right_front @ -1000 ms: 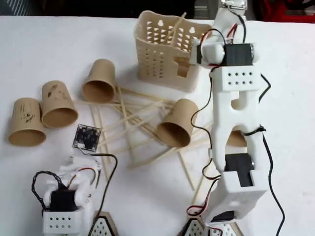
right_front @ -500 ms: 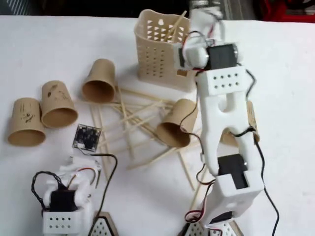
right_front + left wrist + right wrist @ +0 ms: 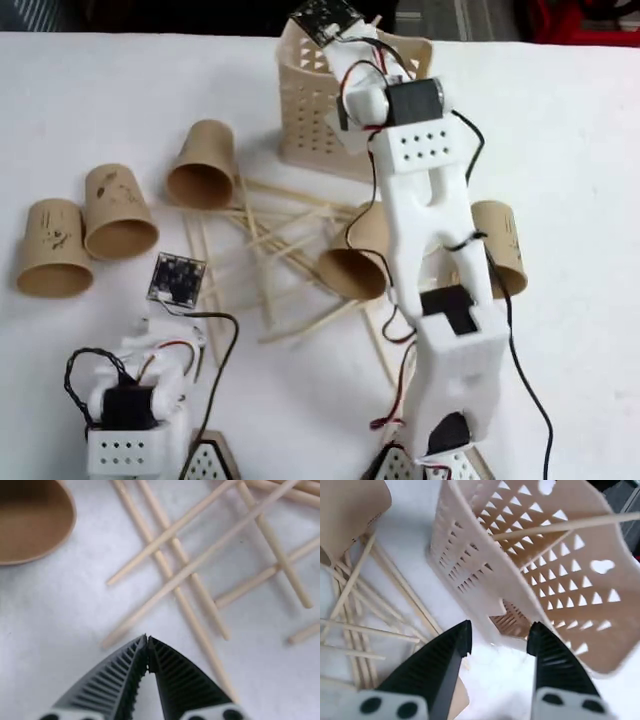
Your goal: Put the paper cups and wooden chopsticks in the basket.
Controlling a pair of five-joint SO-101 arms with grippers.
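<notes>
R gripper [image 3: 497, 630] hangs spread and empty at the wall of the basket [image 3: 305, 120], at the desk's far edge, w/ one chopstick [image 3: 560, 526] inside. L gripper [image 3: 148, 645] is pressed together near the front edge. Paper cups [image 3: 120, 213] and chopsticks [image 3: 265, 250] lie mid-desk.

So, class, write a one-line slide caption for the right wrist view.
Open right gripper at the wall of the basket; one chopstick leans inside, loose chopsticks lie on the table beside it.

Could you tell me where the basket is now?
In the high view the basket stands at the far edge of the table, behind the chopsticks, the open right gripper at its wall.
</notes>
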